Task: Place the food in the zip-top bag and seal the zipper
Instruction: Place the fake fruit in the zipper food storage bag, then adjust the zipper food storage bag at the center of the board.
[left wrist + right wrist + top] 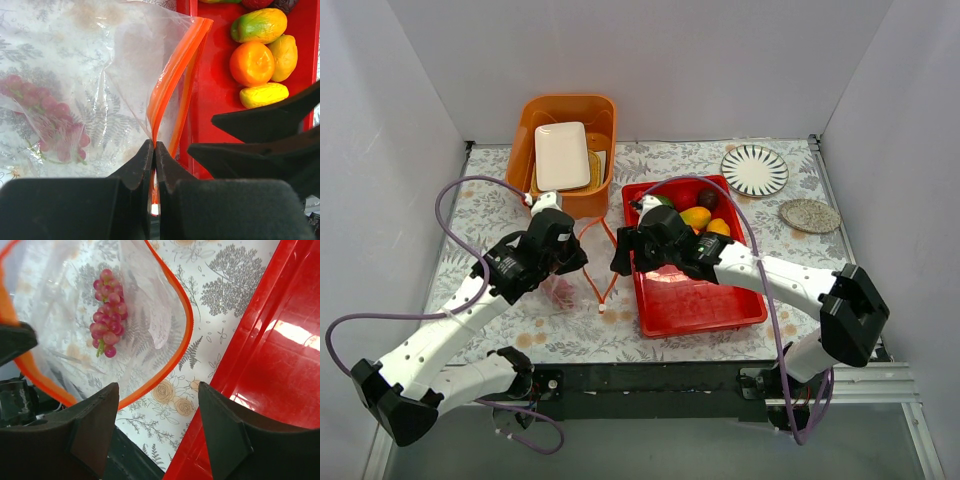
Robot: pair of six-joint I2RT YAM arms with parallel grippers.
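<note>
Plain white walls (650,60), floral-print tabletop (660,160)

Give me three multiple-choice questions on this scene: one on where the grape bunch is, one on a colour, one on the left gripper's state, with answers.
1. Where is the dark red toy grape bunch?
A. in the red plastic tray
B. inside the clear plastic zip-top bag
C. on the striped plate

2. What colour is the zipper strip along the bag's mouth?
A. blue
B. white
C. orange-red

3. How is the left gripper?
A. shut on the zipper strip
B. open and empty
C. shut on the tray's rim

Answers: B, the bunch shows through the clear film; C, both wrist views show it orange-red; A, the left wrist view shows it pinching the strip.
</note>
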